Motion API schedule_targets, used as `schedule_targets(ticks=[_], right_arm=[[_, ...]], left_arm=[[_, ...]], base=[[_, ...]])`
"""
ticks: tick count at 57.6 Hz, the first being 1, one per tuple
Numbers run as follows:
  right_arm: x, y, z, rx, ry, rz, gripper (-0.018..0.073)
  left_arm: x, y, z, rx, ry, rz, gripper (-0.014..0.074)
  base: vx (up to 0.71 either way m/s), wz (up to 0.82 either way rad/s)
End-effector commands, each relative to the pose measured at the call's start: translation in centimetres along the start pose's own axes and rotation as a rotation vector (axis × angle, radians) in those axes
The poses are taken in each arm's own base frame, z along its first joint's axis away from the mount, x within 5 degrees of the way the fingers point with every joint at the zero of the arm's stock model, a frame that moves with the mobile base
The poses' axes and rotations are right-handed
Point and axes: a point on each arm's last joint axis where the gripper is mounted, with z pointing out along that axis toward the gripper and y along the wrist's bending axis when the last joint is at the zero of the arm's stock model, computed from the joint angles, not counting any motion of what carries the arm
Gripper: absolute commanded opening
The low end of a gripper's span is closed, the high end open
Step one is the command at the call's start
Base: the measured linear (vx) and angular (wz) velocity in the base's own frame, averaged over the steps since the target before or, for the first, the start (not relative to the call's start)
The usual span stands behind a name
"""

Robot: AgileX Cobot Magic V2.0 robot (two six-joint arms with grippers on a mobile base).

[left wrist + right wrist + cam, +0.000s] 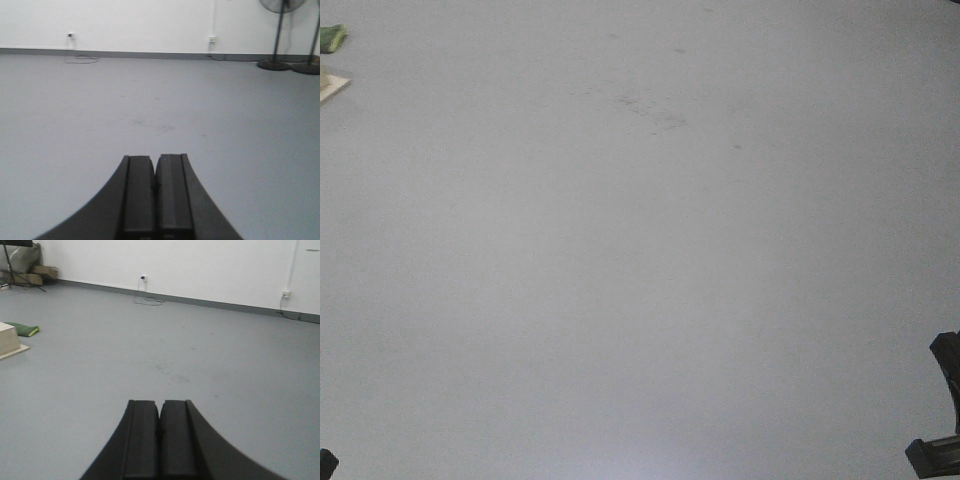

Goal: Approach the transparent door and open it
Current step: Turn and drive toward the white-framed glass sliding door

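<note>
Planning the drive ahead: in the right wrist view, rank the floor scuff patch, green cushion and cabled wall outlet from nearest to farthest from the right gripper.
From the right gripper:
1. Floor scuff patch, straight ahead.
2. Green cushion, far left.
3. Cabled wall outlet, far back, centre-left.

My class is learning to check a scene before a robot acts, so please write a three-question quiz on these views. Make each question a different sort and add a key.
1. True or false: the transparent door shows in at least one of the three views.
2. Multiple choice: in the left wrist view, what stands at the far right of the room? A a ladder; B a standing fan; C a chair.
3. Short answer: are the left gripper and the right gripper open or shut, and do they hold anything?

Key: 1 false; 2 B; 3 both shut, holding nothing.
</note>
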Motion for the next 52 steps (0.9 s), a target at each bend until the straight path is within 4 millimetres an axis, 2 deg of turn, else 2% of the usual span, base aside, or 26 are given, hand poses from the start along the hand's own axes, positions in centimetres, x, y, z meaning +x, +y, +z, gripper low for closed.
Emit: schedule_targets(ticks=[1,52], right_arm=[[-0.3,-0.11,-0.04,0.015,-0.078,-0.009,-0.0004],[-0.31,-0.11,-0.04,0.015,-0.079,-0.009,-0.0004]], left_arm=[[0.13,-0.1,0.07,0.015,-0.062,-0.013,0.0],[0.13,-0.1,0.07,0.015,-0.062,-0.013,0.0]], base=[[0.29,0.5],[0.34,0.4]])
